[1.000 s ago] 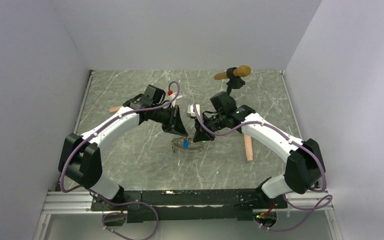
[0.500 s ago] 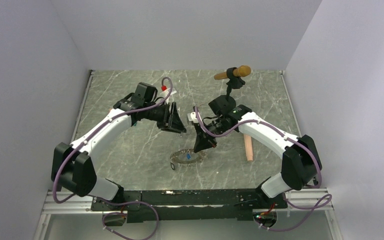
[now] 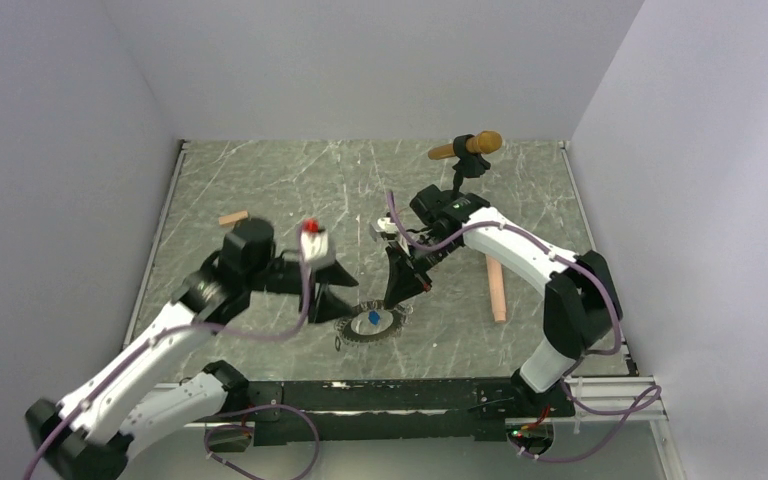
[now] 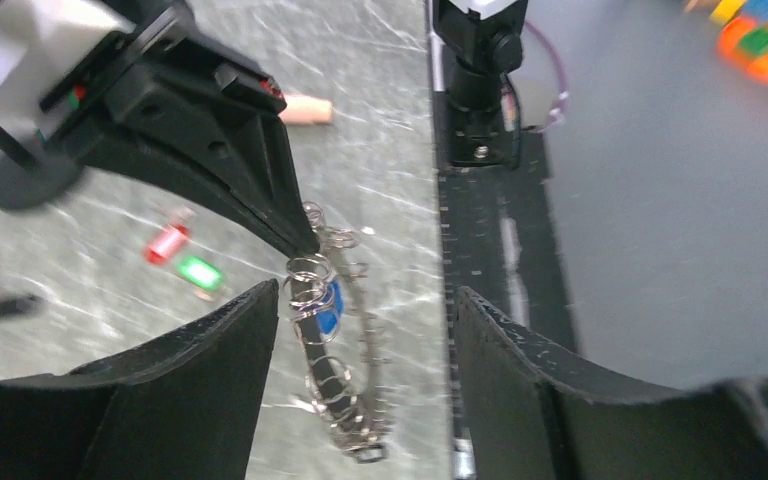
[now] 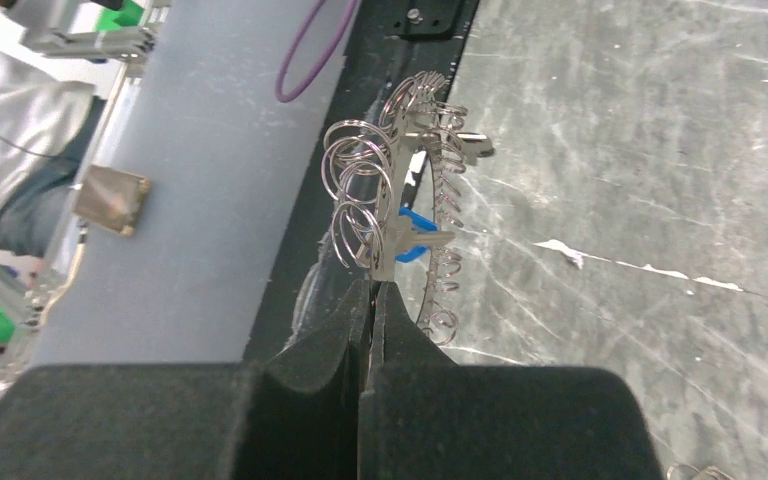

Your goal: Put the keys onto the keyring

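The keyring (image 3: 365, 331), a loop of metal links, hangs from my right gripper (image 3: 397, 292), which is shut on its upper end, above the table near the front edge. A blue-tagged key (image 3: 371, 319) sits on it. The right wrist view has the keyring (image 5: 360, 180) and blue tag (image 5: 415, 222) just past the right gripper (image 5: 372, 290). My left gripper (image 3: 333, 300) stands open just left of the ring, holding nothing. In the left wrist view the keyring (image 4: 340, 400) shows beyond the left gripper (image 4: 365, 290). The red-tagged key (image 4: 167, 242) and green-tagged key (image 4: 198, 272) lie loose on the table.
A black stand (image 3: 457, 180) carrying a brown cylinder is at the back right. A wooden dowel (image 3: 498, 290) lies right of the right gripper, a short wooden piece (image 3: 232, 217) at the left. A small black cylinder (image 4: 10, 305) lies near the loose keys. The black front rail (image 3: 380, 395) runs just in front of the ring.
My left gripper has opened and drawn back toward the near left. My right gripper has carried the keyring nearer the front edge.
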Controlling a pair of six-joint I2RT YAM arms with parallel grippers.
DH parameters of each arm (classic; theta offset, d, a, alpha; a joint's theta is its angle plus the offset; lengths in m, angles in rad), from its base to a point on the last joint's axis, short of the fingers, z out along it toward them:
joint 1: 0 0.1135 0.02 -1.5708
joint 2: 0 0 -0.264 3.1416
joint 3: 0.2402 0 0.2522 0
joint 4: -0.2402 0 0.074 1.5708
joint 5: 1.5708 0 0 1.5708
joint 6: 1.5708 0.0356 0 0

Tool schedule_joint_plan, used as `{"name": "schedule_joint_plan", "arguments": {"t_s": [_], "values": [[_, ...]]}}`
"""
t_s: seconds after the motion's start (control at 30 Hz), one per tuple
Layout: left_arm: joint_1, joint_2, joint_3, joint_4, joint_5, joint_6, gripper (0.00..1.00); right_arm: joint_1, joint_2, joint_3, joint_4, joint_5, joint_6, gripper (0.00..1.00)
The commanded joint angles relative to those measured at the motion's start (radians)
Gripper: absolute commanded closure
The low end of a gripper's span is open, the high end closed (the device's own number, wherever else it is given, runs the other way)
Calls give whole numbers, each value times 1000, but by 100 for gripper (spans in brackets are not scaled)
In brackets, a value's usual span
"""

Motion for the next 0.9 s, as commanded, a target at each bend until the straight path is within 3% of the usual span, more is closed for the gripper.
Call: {"name": "schedule_joint_plan", "arguments": {"t_s": [0.0,0.1,0.23,0.4,0.6,0.87], "values": [[-48,-139,-125,213,-95,310,30,-7,56,97,-263,-121,-165,100],[-59,-106,-90,175,-125,350,34,-6,45,88,-209,-95,-101,100],[-65,-34,-46,186,-135,303,53,-6,-11,42,-37,-29,56,100],[-65,43,-39,267,-104,225,66,-6,-57,0,58,13,123,100],[-67,108,1,221,-81,290,72,-4,-58,1,44,16,104,100],[-71,150,7,149,-48,342,72,-6,-50,2,38,3,98,100]]}}
